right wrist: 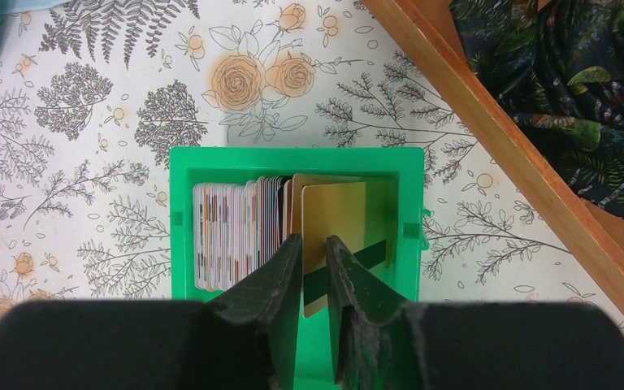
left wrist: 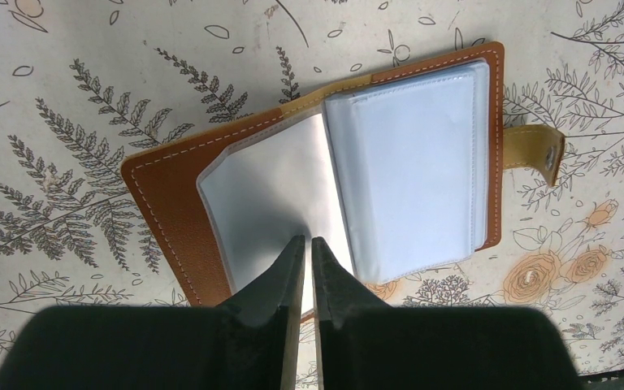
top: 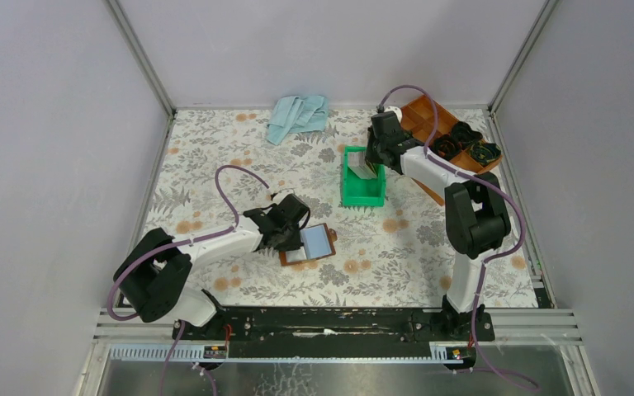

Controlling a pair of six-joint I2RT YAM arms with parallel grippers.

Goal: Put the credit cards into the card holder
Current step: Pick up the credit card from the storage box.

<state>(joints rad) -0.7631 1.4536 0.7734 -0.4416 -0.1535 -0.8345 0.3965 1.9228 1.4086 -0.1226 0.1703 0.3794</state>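
1. Two robot arms: a left arm and a right arm.
2. One brown card holder, with two clear sleeves showing.
3. One green bin.
4. One gold card with a dark stripe, plus a packed row of cards, too many to count.
5. One wooden tray.
6. One light blue cloth.
7. Dark patterned fabric in the tray: number of pieces unclear.

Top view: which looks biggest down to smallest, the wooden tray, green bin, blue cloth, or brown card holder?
Orange-brown wooden tray
then light blue cloth and green plastic bin, about alike
brown leather card holder smallest
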